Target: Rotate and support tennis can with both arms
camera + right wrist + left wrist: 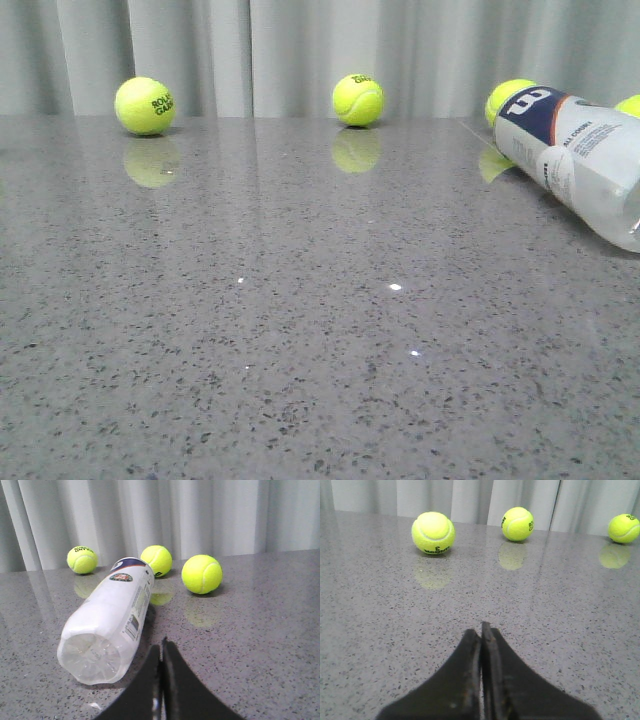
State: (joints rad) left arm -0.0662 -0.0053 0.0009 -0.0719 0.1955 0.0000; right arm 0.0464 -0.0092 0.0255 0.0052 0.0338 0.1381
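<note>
Translucent white tennis can (pixel 111 622) lies on its side on grey speckled table (pixel 300 350), navy band end toward curtain. Right gripper (pixel 161 652) just beside can's near end, fingers pressed together, holding nothing. Left gripper (pixel 481 635) likewise closed, empty — well apart from can. Risk: round can rolls away under one-sided push, knocking tennis balls (pixel 201 574) near it — left support absent.

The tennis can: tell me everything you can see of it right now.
The long translucent white plastic tennis can lies on its side on the grey speckled table, at the robot's right. A navy band with a white W and an orange stripe wrap its far end; its near end is ribbed, moulded plastic. Small print runs along it. Only the table touches it; the shut right gripper sits beside it, apart.
</note>
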